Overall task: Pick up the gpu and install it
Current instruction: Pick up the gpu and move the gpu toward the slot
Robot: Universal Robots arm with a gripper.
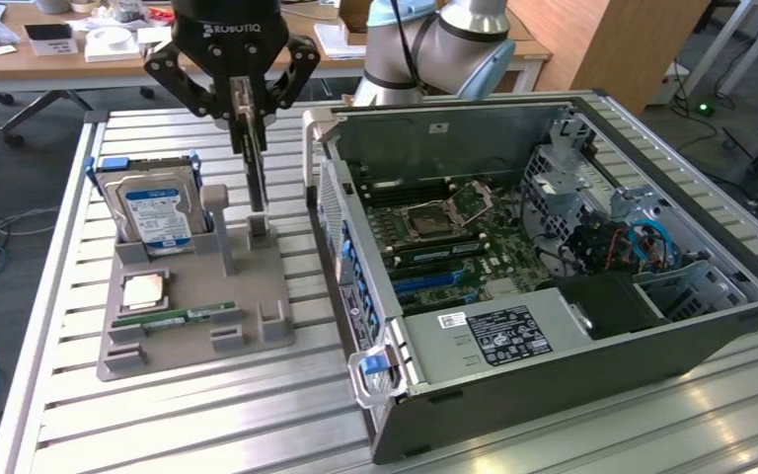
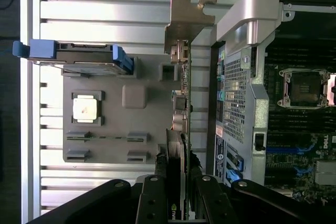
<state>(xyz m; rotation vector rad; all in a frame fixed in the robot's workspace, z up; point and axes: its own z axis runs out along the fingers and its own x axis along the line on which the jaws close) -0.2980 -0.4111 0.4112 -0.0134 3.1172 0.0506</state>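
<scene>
The gpu (image 1: 252, 163) hangs upright on edge, a thin dark card, just off the exterior view's left of the open computer case (image 1: 695, 326). My gripper (image 1: 240, 111) is shut on its upper edge from above. The card's lower end is right at the slot post on the grey holder (image 1: 254, 291); I cannot tell whether it still touches. In the wrist view the gpu (image 2: 180, 108) runs edge-on between my fingers (image 2: 155, 200), its silver bracket (image 2: 186, 19) at the far end, beside the case's rear wall (image 2: 239, 82).
The grey holder also carries a hard drive with a blue label (image 1: 155, 212), a CPU chip (image 1: 142, 289) and a narrow green RAM stick (image 1: 175, 318). The case lies open with its motherboard (image 1: 452, 237) exposed. Everything rests on a slatted metal table (image 1: 194, 425). Desks stand behind.
</scene>
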